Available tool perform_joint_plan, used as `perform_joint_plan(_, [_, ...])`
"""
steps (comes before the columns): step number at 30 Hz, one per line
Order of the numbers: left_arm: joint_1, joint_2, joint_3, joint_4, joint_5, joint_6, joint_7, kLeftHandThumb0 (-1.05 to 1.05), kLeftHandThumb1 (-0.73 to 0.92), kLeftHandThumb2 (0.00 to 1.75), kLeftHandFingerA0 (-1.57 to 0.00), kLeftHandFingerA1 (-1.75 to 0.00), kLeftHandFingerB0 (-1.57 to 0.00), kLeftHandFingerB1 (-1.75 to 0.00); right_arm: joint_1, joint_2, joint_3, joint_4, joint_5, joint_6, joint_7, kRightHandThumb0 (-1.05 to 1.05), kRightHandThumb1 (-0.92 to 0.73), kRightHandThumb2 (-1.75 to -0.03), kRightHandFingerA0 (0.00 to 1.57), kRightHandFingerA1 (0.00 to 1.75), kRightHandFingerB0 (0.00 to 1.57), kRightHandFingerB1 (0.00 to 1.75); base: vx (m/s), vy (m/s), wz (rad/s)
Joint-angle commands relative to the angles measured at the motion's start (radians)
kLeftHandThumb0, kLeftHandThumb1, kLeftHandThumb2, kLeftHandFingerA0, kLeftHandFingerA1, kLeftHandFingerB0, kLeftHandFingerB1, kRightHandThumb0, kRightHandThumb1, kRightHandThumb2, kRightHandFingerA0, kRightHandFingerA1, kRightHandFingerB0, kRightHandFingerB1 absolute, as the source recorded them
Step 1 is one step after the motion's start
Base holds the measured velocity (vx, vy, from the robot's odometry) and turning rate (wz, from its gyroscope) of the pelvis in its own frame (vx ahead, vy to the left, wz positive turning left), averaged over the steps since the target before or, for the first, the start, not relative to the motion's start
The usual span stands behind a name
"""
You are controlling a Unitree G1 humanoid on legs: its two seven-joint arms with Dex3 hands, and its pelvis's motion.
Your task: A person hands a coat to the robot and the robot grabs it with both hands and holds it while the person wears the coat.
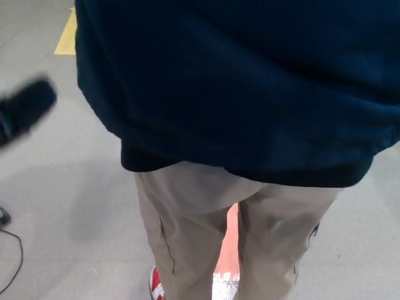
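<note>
A person stands right in front of me with their back turned. The dark navy coat (250, 87) hangs over their back and fills the upper part of the head view, its hem reaching the hips. Below it are beige trousers (187, 219). My left hand (25, 109) shows as a blurred black shape at the left edge, apart from the coat and to its left. It holds nothing that I can see. My right hand does not show.
Grey floor (69, 187) lies around the person. A yellow floor mark (65, 34) is at the top left and a black cable (15, 262) at the bottom left. A red and white shoe (155, 287) and an orange floor strip (231, 240) show by the legs.
</note>
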Motion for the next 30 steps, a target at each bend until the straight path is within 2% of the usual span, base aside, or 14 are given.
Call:
perform_joint_plan(1, [0.429, -0.125, -0.080, 0.034, 0.161, -0.137, 0.175, -0.72, 0.81, 1.10, -0.01, -0.28, -0.07, -0.27, 0.432, 0.117, 0.046, 0.089, -0.188, -0.223, -0.171, -0.63, -0.77, -1.01, 0.03, 0.56, 0.02, 0.37, 0.00, 0.000, 0.00])
perform_joint_plan(5, [0.408, -0.114, -0.145, 0.169, 0.243, -0.105, 0.239, -0.69, 0.80, 1.11, -0.01, -0.35, -0.03, -0.27, 0.433, 0.104, 0.069, 0.194, -0.192, -0.208, -0.181, -0.32, -0.68, -1.19, 0.02, 0.54, 0.00, 0.52, 0.00, 0.000, 0.00])
perform_joint_plan(6, [0.401, -0.110, -0.153, 0.185, 0.254, -0.098, 0.247, -0.73, 0.81, 1.10, -0.01, -0.36, -0.07, -0.25, 0.430, 0.104, 0.072, 0.207, -0.192, -0.209, -0.185, -0.59, -0.92, -0.72, 0.11, 0.56, 0.10, 0.40, 0.00, 0.000, 0.00])
perform_joint_plan(9, [0.378, -0.103, -0.190, 0.264, 0.293, -0.061, 0.276, -0.73, 0.79, 1.09, -0.01, -0.41, -0.08, -0.31, 0.415, 0.092, 0.096, 0.288, -0.191, -0.214, -0.190, -0.59, -0.92, -0.72, 0.12, 0.53, 0.13, 0.40, 0.00, 0.000, 0.00])
perform_joint_plan(10, [0.375, -0.116, -0.212, 0.291, 0.297, -0.033, 0.257, -0.73, 0.83, 1.13, -0.04, -0.52, -0.08, -0.32, 0.423, 0.086, 0.114, 0.294, -0.171, -0.166, -0.138, -0.33, -0.66, -1.17, 0.02, 0.53, 0.00, 0.50, 0.00, 0.000, 0.00])
perform_joint_plan(12, [0.348, -0.113, -0.243, 0.349, 0.303, -0.024, 0.269, -0.69, 0.80, 1.12, -0.05, -0.55, -0.06, -0.44, 0.425, 0.076, 0.140, 0.303, -0.129, -0.104, -0.066, -0.33, -0.65, -1.17, 0.03, 0.54, 0.00, 0.50, 0.00, 0.000, 0.00])
perform_joint_plan(13, [0.329, -0.105, -0.250, 0.371, 0.301, -0.032, 0.278, -0.33, 0.60, 1.15, -0.05, -0.55, 0.00, -0.49, 0.422, 0.075, 0.145, 0.300, -0.116, -0.082, -0.048, -0.63, -0.92, -0.72, 0.07, 0.43, 0.11, 0.36, 0.00, 0.000, 0.00])
perform_joint_plan(14, [0.291, -0.099, -0.270, 0.422, 0.304, -0.029, 0.282, -0.71, 0.92, 0.72, -0.15, -0.54, -0.16, -0.30, 0.407, 0.071, 0.151, 0.314, -0.116, -0.050, -0.030, -0.34, -0.64, -1.16, 0.02, 0.53, 0.00, 0.49, 0.00, 0.000, 0.00])
perform_joint_plan(15, [0.282, -0.098, -0.277, 0.436, 0.306, -0.027, 0.285, -0.71, 0.92, 0.72, -0.15, -0.54, -0.16, -0.30, 0.403, 0.068, 0.153, 0.318, -0.117, -0.043, -0.028, -0.34, -0.64, -1.16, 0.02, 0.53, 0.00, 0.49, 0.00, 0.000, 0.00])
perform_joint_plan(23, [0.203, -0.095, -0.355, 0.624, 0.294, 0.034, 0.250, -0.70, 0.92, 0.74, -0.39, -0.44, -0.37, -0.36, 0.386, 0.003, 0.193, 0.332, -0.156, 0.136, 0.115, -0.35, -0.60, -1.13, 0.00, 0.49, 0.00, 0.47, 0.00, 0.000, 0.00])
perform_joint_plan(25, [0.139, -0.102, -0.370, 0.690, 0.290, 0.058, 0.232, -0.66, 0.77, 1.12, -0.40, -0.58, -0.24, -0.47, 0.352, -0.021, 0.212, 0.341, -0.191, 0.202, 0.172, -0.35, -0.60, -1.13, 0.00, 0.48, 0.00, 0.46, 0.00, 0.000, 0.00])
perform_joint_plan(27, [0.103, -0.110, -0.382, 0.722, 0.292, 0.080, 0.232, -0.68, 0.92, 0.69, -0.45, -0.41, -0.39, -0.34, 0.330, -0.033, 0.222, 0.352, -0.203, 0.229, 0.184, -0.35, -0.59, -1.12, 0.01, 0.48, 0.01, 0.46, 0.00, 0.000, 0.00])
perform_joint_plan(28, [0.083, -0.119, -0.393, 0.747, 0.290, 0.102, 0.201, -0.67, 0.92, 0.68, -0.47, -0.39, -0.40, -0.35, 0.310, -0.045, 0.234, 0.370, -0.219, 0.250, 0.203, -0.62, -0.84, -0.65, 0.20, 0.33, 0.20, 0.31, 0.00, 0.000, 0.00])
perform_joint_plan(30, [0.038, -0.123, -0.407, 0.788, 0.293, 0.134, 0.184, -0.72, 0.84, 0.74, -0.49, -0.42, -0.39, -0.37, 0.276, -0.058, 0.248, 0.380, -0.230, 0.292, 0.232, -0.60, -0.84, -0.65, 0.19, 0.32, 0.20, 0.30, 0.00, 0.000, 0.00])
